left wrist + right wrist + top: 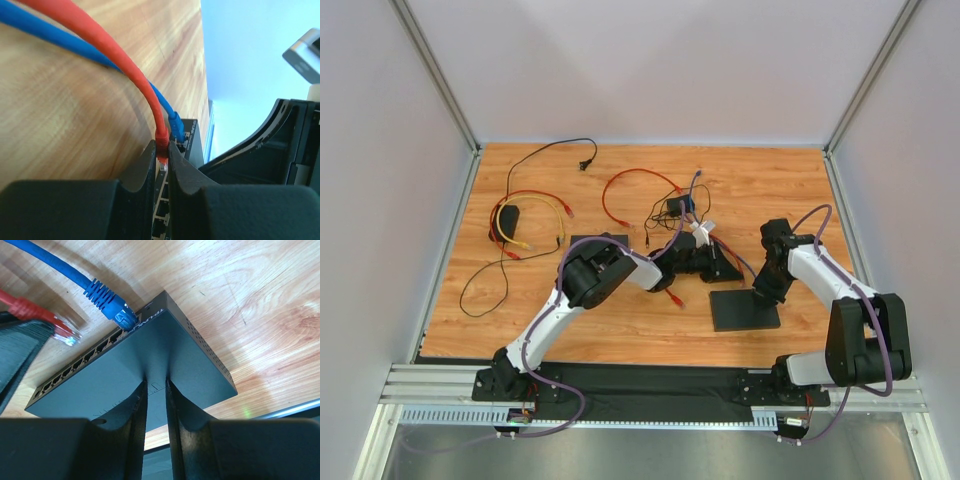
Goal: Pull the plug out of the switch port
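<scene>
One red plug (62, 332) is my concern. It is clenched between my left fingers (145, 170), just in front of the port face of the switch (165, 350), with its clear tip bare and pointing at the row of ports. From the right wrist view I judge it to be free of its port, though that patch is blurred and I won't swear to it. Its long axis runs straight out from the port face, so any further pull should follow that line away from the switch, not sideways.

The red cable (100, 40) trails from the plug over the surface (240, 280), away from the switch. A blue plug (112, 307) sits in the end port at the switch's corner, just beside the red one, so I'd mind not to snag it.

My right fingers (132, 410) rest on the switch's top with a thin slit between them, clasping nothing. I judge they are pinning the box down. My left arm is the one at the port face.
</scene>
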Available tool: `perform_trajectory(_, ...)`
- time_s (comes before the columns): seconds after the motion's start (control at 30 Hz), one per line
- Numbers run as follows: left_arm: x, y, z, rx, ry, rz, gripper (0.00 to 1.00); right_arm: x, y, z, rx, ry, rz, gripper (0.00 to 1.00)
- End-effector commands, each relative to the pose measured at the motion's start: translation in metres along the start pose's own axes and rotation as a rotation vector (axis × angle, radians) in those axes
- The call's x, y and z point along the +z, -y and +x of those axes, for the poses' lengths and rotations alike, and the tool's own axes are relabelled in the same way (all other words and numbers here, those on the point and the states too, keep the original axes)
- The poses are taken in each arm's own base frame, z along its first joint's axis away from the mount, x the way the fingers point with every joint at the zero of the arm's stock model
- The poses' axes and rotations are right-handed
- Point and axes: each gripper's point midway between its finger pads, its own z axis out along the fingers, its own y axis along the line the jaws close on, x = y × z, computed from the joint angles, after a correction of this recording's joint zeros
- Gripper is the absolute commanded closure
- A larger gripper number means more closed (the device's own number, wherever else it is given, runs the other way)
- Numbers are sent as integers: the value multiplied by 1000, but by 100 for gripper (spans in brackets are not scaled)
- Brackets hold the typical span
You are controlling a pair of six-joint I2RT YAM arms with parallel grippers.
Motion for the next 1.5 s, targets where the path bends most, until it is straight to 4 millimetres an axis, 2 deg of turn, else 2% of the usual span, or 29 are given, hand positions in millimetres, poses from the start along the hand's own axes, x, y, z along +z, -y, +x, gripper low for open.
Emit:
perform_trajectory(0.0, -8, -33, -23, 67, 120, -98, 100, 29, 20, 9, 1, -14, 111, 78)
perform_trajectory(0.13, -12, -21, -30, 110, 135, -91, 100, 27, 19, 8, -3, -8, 106, 78)
perform_trajectory(0.23, -22, -9, -34, 169, 150, -108, 100, 26, 19, 7, -3, -5, 101, 78)
perform_trajectory(0.27, -27, -11, -35, 178, 145, -132, 100, 26, 18, 8, -5, -9, 98, 78)
perform_trajectory(0.3, -32, 5, -41, 205, 153, -123, 100, 26, 18, 8, -4, -8, 95, 78)
perform_trajectory(0.37, -40, 8, -46, 269, 121, -169, 100, 26, 16, 9, -8, -12, 86, 78)
perform_trajectory(0.4, -48, 21, -59, 302, 128, -168, 100, 26, 16, 9, -10, -12, 84, 78)
perform_trajectory(0.47, -56, 29, -72, 357, 70, -205, 100, 25, 15, 8, -10, -9, 75, 78)
perform_trajectory(0.53, -70, 38, -102, 365, 33, -239, 100, 24, 14, 7, -10, -1, 71, 78)
perform_trajectory(0.6, -83, 34, -128, 411, 21, -261, 100, 25, 14, 7, -12, 0, 70, 77)
perform_trajectory(0.63, -87, 40, -141, 419, 18, -265, 100, 25, 14, 7, -12, -1, 71, 77)
perform_trajectory(0.7, -93, 39, -151, 411, -2, -252, 100, 26, 14, 8, -11, -7, 71, 77)
perform_trajectory(0.73, -102, 38, -167, 393, 23, -261, 100, 26, 13, 8, -12, -10, 66, 77)
perform_trajectory(0.8, -108, 35, -184, 373, 49, -282, 98, 27, 13, 8, -17, -11, 67, 77)
perform_trajectory(0.83, -117, 27, -192, 343, 49, -314, 97, 27, 12, 7, -16, -10, 64, 77)
perform_trajectory(0.87, -117, 14, -196, 330, 40, -334, 95, 27, 12, 7, -19, -6, 63, 77)
perform_trajectory(0.9, -119, 24, -213, 369, 66, -338, 92, 27, 12, 6, -19, -6, 63, 77)
perform_trajectory(0.97, -129, 6, -222, 347, 55, -398, 88, 27, 11, 6, -25, -6, 60, 77)
perform_trajectory(1.0, -131, 5, -226, 348, 54, -400, 85, 28, 11, 7, -26, -13, 62, 77)
perform_trajectory(1.07, -138, 2, -233, 343, 65, -403, 71, 29, 11, 7, -28, -16, 63, 77)
perform_trajectory(1.1, -138, -1, -230, 344, 61, -392, 66, 29, 11, 7, -27, -15, 62, 77)
perform_trajectory(1.23, -139, -4, -222, 322, 52, -369, 61, 28, 11, 6, -32, -15, 65, 77)
perform_trajectory(1.27, -142, 4, -223, 331, 64, -359, 60, 27, 11, 5, -34, -12, 65, 77)
perform_trajectory(1.33, -144, 4, -221, 335, 86, -357, 58, 27, 10, 5, -32, -11, 62, 77)
perform_trajectory(1.37, -149, 16, -224, 344, 109, -349, 57, 27, 9, 5, -32, -13, 62, 77)
perform_trajectory(1.4, -150, 13, -222, 342, 125, -349, 57, 27, 9, 5, -27, -13, 60, 77)
perform_trajectory(1.47, -155, 24, -222, 338, 149, -334, 56, 26, 8, 5, -25, -14, 55, 77)
